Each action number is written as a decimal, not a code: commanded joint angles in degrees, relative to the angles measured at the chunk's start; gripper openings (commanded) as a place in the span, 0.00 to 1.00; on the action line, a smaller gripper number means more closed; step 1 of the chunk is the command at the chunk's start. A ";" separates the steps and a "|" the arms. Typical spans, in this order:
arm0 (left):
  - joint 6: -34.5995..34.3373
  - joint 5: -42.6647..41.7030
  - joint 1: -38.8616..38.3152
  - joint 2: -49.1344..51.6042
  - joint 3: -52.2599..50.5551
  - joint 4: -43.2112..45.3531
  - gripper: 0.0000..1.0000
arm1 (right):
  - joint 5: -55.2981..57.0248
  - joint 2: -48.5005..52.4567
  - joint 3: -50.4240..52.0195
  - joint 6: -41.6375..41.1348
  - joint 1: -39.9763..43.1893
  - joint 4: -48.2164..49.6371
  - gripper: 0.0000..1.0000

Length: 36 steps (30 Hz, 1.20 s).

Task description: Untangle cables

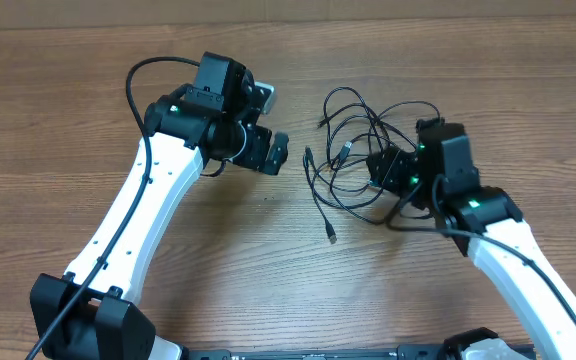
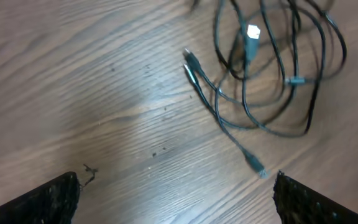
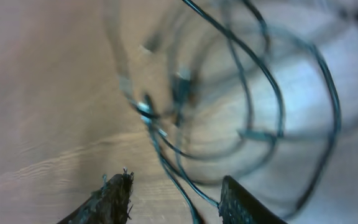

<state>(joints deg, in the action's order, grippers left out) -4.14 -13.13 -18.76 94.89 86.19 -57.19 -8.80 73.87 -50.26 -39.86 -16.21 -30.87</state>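
**Entry 1: cables** (image 1: 363, 150). Thin black cords in one loose knot of overlapping loops. They lay on the wooden worktop (image 1: 68, 90), right of centre. Several plug ends poked out on the side facing the left arm. One trailing strand (image 1: 320, 205) ran out toward the front and ended in a small plug (image 1: 331, 237) that lay flat on the wood, apart from the main loops.

**Entry 2: left claw** (image 1: 273, 152). We logged it as spread wide and carrying nothing. It sat over bare wood just left of the bundle and touched no cord.

**Entry 3: right claw** (image 1: 383, 172). It hovered well above the loops at the right side of the knot. In its own wrist view the fingertips (image 3: 114, 199) stood moderately parted with a strand or two visible below the gap. We saw no pinch on them. That view was blurred, so we could not tell whether any cord touched a pad.

**Handling note (our judgement).** The step in hand looked like taking a first hold.
- The right claw would do best to close on a single strand, not a crossing of two.
- The left claw could take the trailing strand near its plug, where nothing overlapped it.
- Pulling should be slow and sideways, away from the anchored side.
- If the loops tightened instead of sliding, the pull should stop.
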 commanded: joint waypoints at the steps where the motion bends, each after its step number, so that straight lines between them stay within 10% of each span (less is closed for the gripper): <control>1: -20.00 6.86 0.35 0.46 0.17 0.24 0.99 | -0.31 6.03 -0.81 -13.31 0.15 -3.34 0.46; 4: -24.72 8.68 0.35 0.46 0.17 0.55 1.00 | -1.27 11.32 -0.81 -16.11 0.15 -4.44 0.77; 6: -24.65 8.70 0.35 0.46 0.17 0.52 1.00 | -3.45 13.88 -0.81 -16.15 0.15 -4.33 0.80; 31: -24.63 8.70 0.37 0.46 0.17 0.48 1.00 | -2.38 17.88 6.97 -31.98 -3.67 2.58 0.77; 36: -24.63 8.70 0.37 0.46 0.17 0.48 1.00 | 1.14 17.88 7.17 -31.95 -5.11 4.83 0.49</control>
<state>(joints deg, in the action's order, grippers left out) -28.18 -5.28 -18.72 94.91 86.19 -56.97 -10.96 91.26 -44.03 -71.29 -20.29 -26.94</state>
